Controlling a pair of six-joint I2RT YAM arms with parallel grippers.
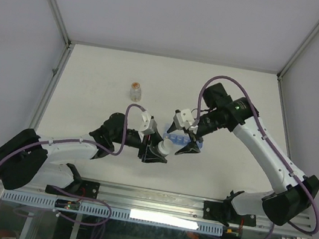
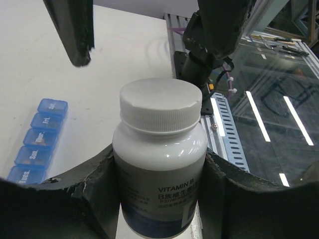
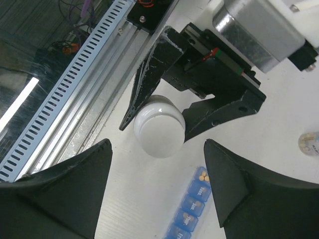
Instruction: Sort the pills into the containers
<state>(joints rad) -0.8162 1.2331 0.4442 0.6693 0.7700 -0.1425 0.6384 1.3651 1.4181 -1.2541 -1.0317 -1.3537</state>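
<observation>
Containers (image 3: 192, 204) flat, long axis left-right | left tool (image 2: 159, 152) clamped on bottle (image 2: 159, 112) | right tool (image 3: 157, 147) apart

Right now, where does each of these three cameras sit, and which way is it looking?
Top external: fixed above and behind the arms, looking down on the table; the left arm and right arm show, bases at the bottom.
Left wrist: on the left arm, looking past the left gripper, clamped on the white bottle, toward the near rail.
Right wrist: on the right arm, looking down through the open right gripper onto the bottle's cap.
Shared: both wrist views show the bottle and the blue pill organizer.
</observation>
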